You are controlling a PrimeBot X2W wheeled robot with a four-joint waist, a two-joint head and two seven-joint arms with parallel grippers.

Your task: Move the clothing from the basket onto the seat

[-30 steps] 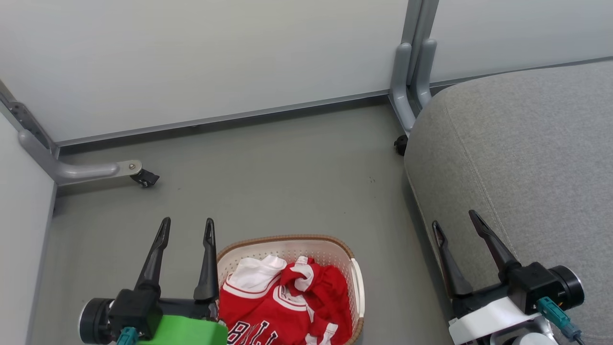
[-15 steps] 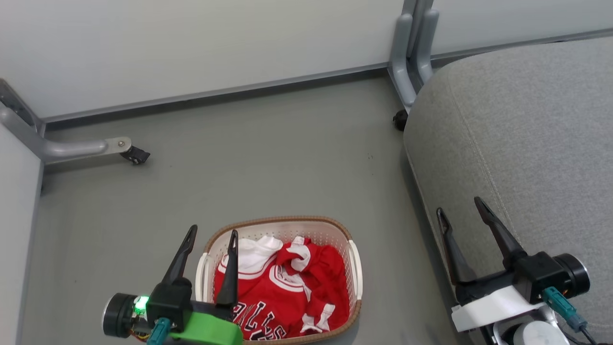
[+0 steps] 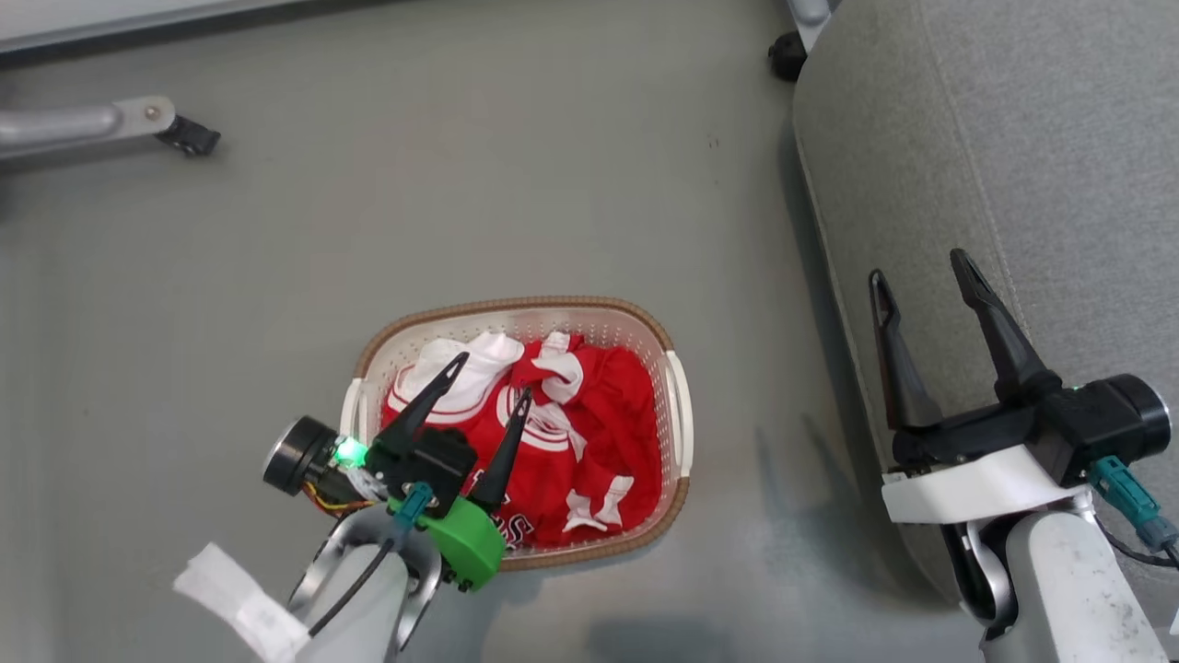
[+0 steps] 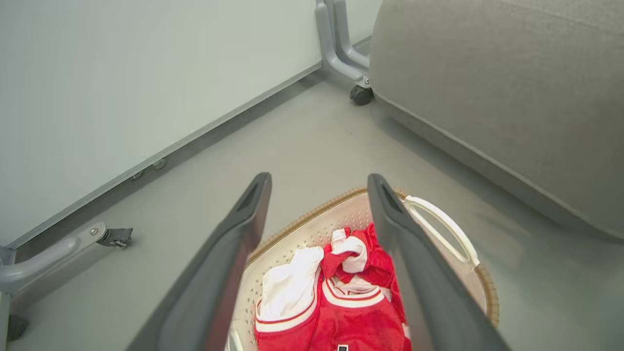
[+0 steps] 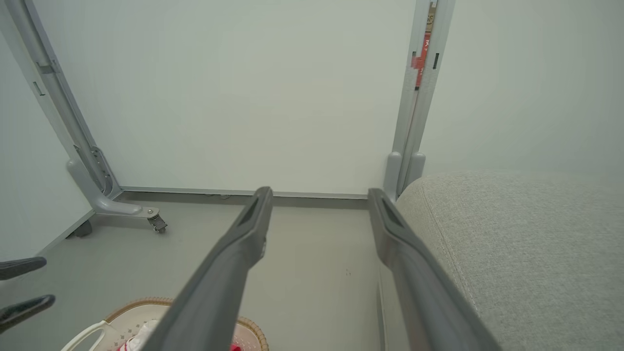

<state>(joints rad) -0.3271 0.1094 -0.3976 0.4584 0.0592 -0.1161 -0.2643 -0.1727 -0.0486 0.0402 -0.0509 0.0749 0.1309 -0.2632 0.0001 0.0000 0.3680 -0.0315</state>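
**While the left claw (image 3: 494, 376) hangs spread above it, the clothing (image 3: 571, 433) lies in the basket (image 3: 599, 322) on the floor (image 3: 461, 184)**

Where the plain grey floor ends, pale partition panels (image 5: 243, 97) close off the room. They are held in grey metal frames whose legs (image 3: 64, 129) end in small black casters (image 3: 189, 140). The basket stands directly on this floor, near the side of the seat (image 3: 1013, 138) but apart from it, with a strip of bare floor between them. The seat is a large light-grey fabric cushion with a stitched seam and takes up the right of the head view. Another caster (image 3: 785, 57) sits just beside its far corner.

The red and white clothing lies crumpled inside the basket, below the brown rim, with dark lettering partly showing at the near end. The left claw has its two fingers wide apart and pinches nothing. Its tips are over the near left part of the pile, and I cannot tell whether they touch the cloth. The right claw (image 3: 916, 265) is also spread and empty. In the head view it shows against the seat's edge, well apart from the basket. Soft shadows fall on the floor between basket and seat.
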